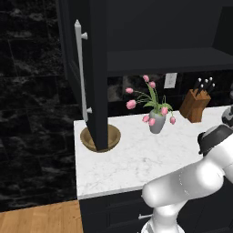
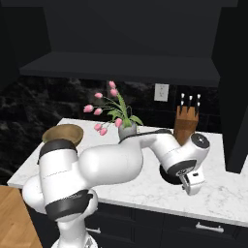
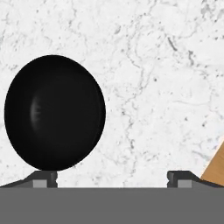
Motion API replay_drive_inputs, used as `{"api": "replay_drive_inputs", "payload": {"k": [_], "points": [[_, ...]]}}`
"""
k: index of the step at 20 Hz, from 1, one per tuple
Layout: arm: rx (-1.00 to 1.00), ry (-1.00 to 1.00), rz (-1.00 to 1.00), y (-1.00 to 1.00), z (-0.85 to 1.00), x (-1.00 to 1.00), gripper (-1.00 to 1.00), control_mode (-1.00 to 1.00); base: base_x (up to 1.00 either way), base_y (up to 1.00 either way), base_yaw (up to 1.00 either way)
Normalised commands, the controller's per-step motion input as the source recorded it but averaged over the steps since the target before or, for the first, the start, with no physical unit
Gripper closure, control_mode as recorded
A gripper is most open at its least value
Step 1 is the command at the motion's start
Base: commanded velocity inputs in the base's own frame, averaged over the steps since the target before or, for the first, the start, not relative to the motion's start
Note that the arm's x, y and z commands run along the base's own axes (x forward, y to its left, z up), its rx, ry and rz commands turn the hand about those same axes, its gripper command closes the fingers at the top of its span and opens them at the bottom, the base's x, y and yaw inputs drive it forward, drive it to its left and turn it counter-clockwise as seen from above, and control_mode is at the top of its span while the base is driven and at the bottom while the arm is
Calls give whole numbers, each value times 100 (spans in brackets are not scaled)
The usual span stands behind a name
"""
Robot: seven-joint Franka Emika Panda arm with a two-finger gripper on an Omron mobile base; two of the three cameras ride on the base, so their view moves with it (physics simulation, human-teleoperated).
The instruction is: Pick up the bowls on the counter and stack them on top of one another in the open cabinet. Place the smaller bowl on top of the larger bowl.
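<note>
I see my gripper (image 3: pixel 112 177) spread wide over veined white marble counter (image 3: pixel 166 65), beside a glossy round black bowl (image 3: pixel 54 113).

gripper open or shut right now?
Open. In the hand view the gripper has its two fingertips far apart over the counter, nothing between them; a black bowl lies just beyond the left tip.

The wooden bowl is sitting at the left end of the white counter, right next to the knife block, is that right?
Not quite. The wooden bowl is at the left end of the counter, but the knife block stands at the far right, as the left base view shows.
</note>
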Motion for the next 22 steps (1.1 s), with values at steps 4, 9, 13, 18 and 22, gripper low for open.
{"api": "replay_drive_inputs", "payload": {"k": [4,9,13,18,22], "points": [[0,0,0,0,-34,26,-100,-100,0,0,0],[0,0,0,0,-21,18,-100,-100,0,0,0],[0,0,0,0,-22,24,-100,-100,0,0,0],[0,0,0,-2,-21,20,-100,-100,0,0,0],[1,0,0,-11,-16,14,-100,-100,0,0,0]]}}
